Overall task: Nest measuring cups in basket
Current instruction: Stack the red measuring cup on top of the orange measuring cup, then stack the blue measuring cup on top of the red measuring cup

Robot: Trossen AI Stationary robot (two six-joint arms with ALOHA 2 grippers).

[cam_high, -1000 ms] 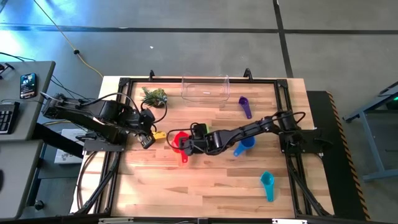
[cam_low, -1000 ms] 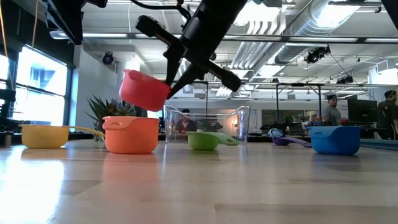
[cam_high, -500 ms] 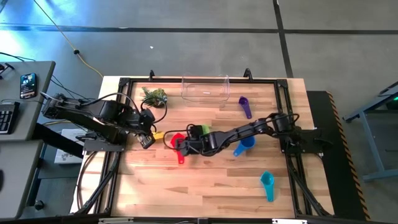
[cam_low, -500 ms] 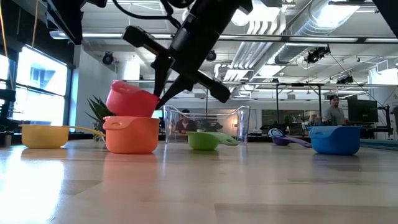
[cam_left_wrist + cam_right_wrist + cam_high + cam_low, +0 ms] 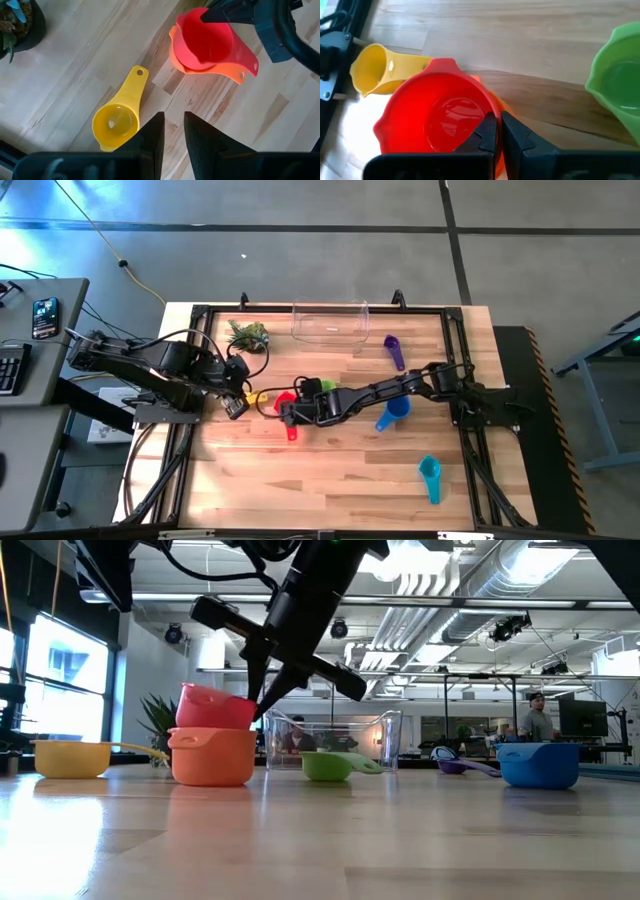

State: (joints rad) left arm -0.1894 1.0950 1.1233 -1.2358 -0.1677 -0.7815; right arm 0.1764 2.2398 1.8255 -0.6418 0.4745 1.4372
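Observation:
The red measuring cup [image 5: 214,708] sits in the orange cup [image 5: 212,756], left of the table's middle. My right gripper [image 5: 298,411] reaches in from the right and is shut on the red cup [image 5: 437,120]. The yellow cup [image 5: 256,396] lies just left of it, the green cup [image 5: 328,387] to its right. The blue cup [image 5: 396,411], teal cup [image 5: 430,476] and purple cup [image 5: 393,351] lie apart on the right. The clear basket [image 5: 330,323] stands at the far edge. My left gripper [image 5: 237,406] waits near the yellow cup [image 5: 116,120], its fingers a little apart. My right gripper pinches the red cup's rim wall [image 5: 481,116] on its right side, one finger [image 5: 486,131] inside the bowl and one outside. The fingers slant down from the table's right. The cup stands nearly upright, its bottom down in the orange cup [image 5: 243,66].
A spiky green plant in a dark pot [image 5: 247,336] stands at the far left, near the basket. Bare wood lies along the table's near side [image 5: 330,480]. People stand in the room far beyond the table.
My right gripper has moved down and toward the table's left, still shut on the red cup. The cup was lifted clear and tilted above the orange cup. Now it is almost level and sits inside the orange cup.

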